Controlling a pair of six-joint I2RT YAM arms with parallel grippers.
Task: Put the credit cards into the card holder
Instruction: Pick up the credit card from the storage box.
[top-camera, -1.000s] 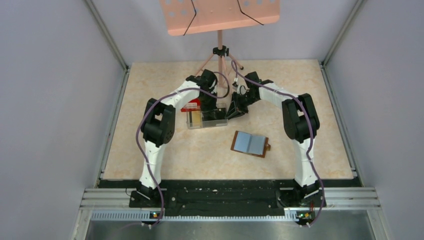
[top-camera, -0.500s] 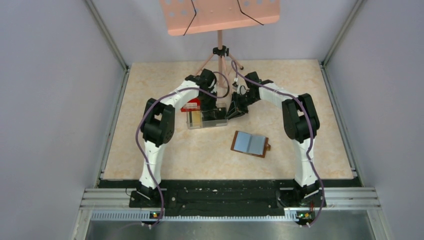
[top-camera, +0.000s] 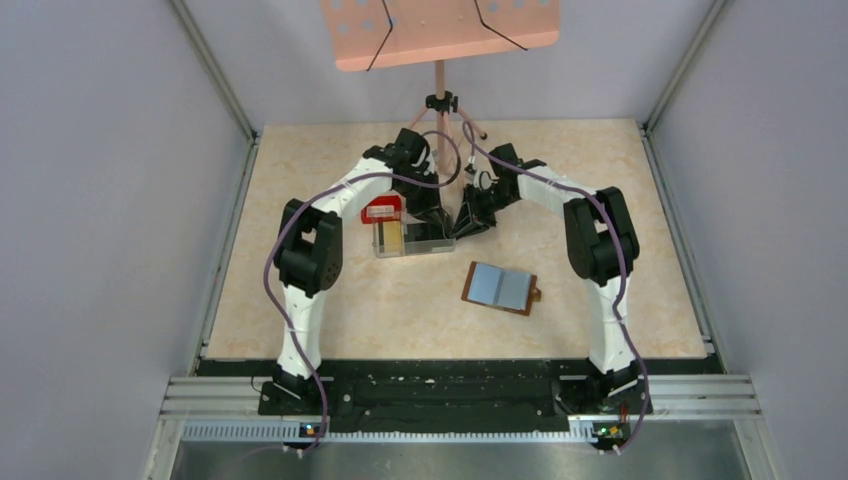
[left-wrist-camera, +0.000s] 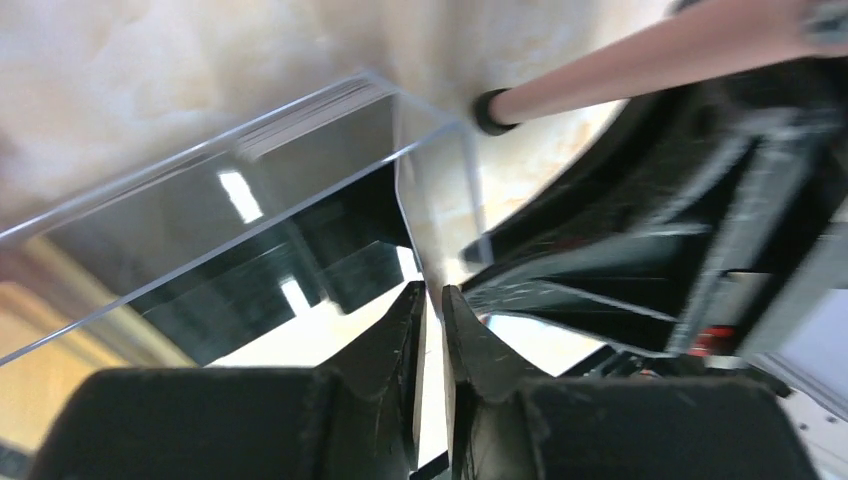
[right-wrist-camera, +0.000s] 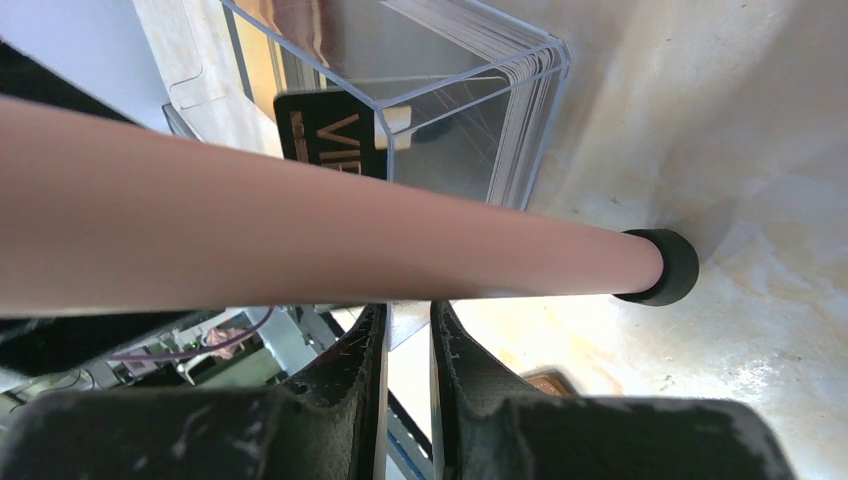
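Left gripper (left-wrist-camera: 428, 295) is almost fully closed, with only a thin slit between its dark fingers, and the end wall of the clear plastic box (left-wrist-camera: 250, 200) runs down into that slit, so it looks pinched there. Right gripper (right-wrist-camera: 405, 312) is just as narrow, and a clear piece of the same box sits between its fingers. From above, the two meet at the right-hand end of the box, which lies near the middle of the worktop (top-camera: 400, 320).

The credit cards (right-wrist-camera: 522, 120) are inside the box, standing on edge in a tight stack against one end. A black card with gold lettering (right-wrist-camera: 330, 135) shows through the clear wall, and the overhead view shows tan-yellow ones at the box's left end. A small red tray (top-camera: 382, 210) sits just beside the box on its far left side.

The card holder (top-camera: 500, 288) lies open and flat on the worktop, nearer the arm bases and well apart from the box. Its brown edge frames two blue-grey panels, and I cannot tell whether those are cards.

A pink stand leg (right-wrist-camera: 300, 230) crosses in front of the right wrist camera, its black rubber foot (right-wrist-camera: 665, 267) planted on the worktop close to the box's corner.
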